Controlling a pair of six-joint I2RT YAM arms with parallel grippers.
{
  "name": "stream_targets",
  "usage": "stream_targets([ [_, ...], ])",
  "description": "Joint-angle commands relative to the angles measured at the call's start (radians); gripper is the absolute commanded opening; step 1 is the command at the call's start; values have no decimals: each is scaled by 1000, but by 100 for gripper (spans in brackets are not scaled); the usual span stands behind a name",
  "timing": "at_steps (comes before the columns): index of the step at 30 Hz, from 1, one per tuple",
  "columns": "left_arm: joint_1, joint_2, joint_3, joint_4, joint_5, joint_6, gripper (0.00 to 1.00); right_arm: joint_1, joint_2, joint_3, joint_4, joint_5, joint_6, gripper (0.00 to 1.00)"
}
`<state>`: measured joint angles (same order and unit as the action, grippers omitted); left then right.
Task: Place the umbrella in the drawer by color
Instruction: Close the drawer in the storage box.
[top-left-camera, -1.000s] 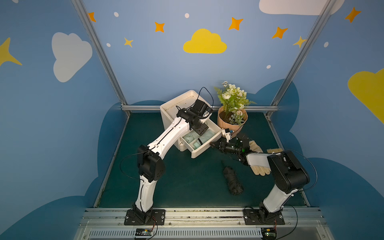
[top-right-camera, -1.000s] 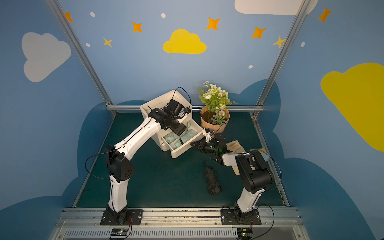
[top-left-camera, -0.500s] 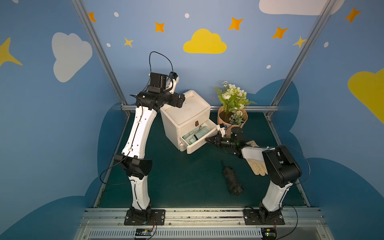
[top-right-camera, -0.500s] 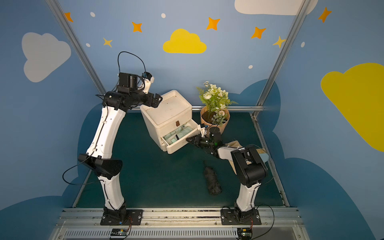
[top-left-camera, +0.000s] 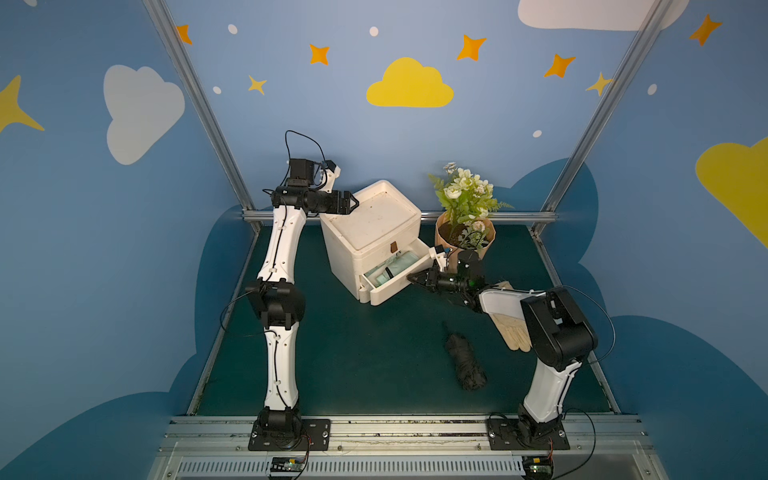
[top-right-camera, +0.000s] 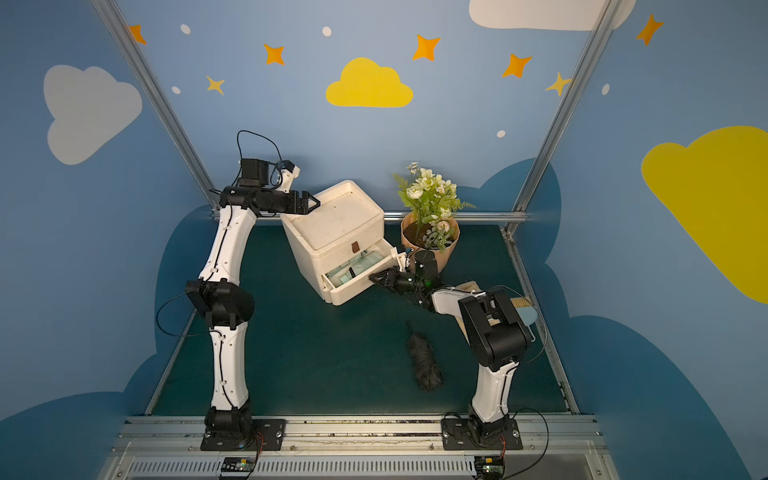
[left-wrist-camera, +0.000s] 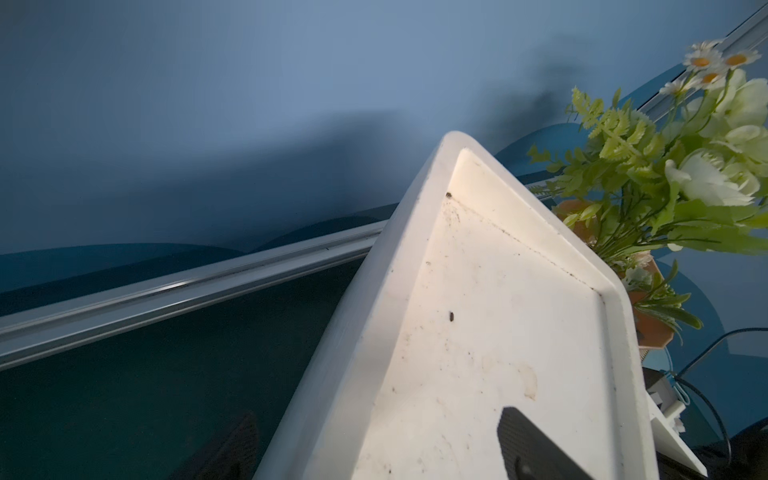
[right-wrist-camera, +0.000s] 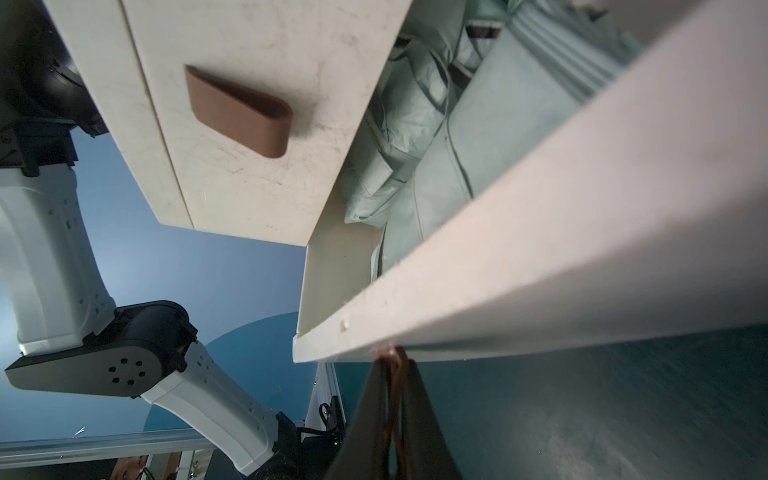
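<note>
the right pincer (top-left-camera: 417, 279) is pressed together on the brown pull tab (right-wrist-camera: 394, 362) of the lower drawer (top-left-camera: 399, 289), probably to push it shut into the white cabinet (top-left-camera: 374, 220). a folded pale green umbrella (right-wrist-camera: 498, 124) fills most of that drawer; the upper drawer (right-wrist-camera: 257, 54) is shut. the left pincer (top-left-camera: 351, 203) hovers spread and empty at the cabinet's back corner, likely out of the way or ready to brace the cabinet. the black umbrella (top-left-camera: 465, 361) lies on the table (top-left-camera: 353, 353), well apart from both drawers, not yet stored.
</note>
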<state>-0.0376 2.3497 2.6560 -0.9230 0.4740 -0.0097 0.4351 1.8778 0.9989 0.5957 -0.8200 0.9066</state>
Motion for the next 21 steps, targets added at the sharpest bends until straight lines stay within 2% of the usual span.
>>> stream_targets([
  [1, -12, 4, 30, 0, 117, -30, 88, 20, 19, 49, -14, -1, -32, 9],
  [7, -28, 9, 26, -11, 152, -2, 82, 29, 51, 106, -21, 1, -29, 9],
  [21, -45, 21, 23, -23, 131, 17, 82, 47, 174, 296, -54, 67, -63, 10],
])
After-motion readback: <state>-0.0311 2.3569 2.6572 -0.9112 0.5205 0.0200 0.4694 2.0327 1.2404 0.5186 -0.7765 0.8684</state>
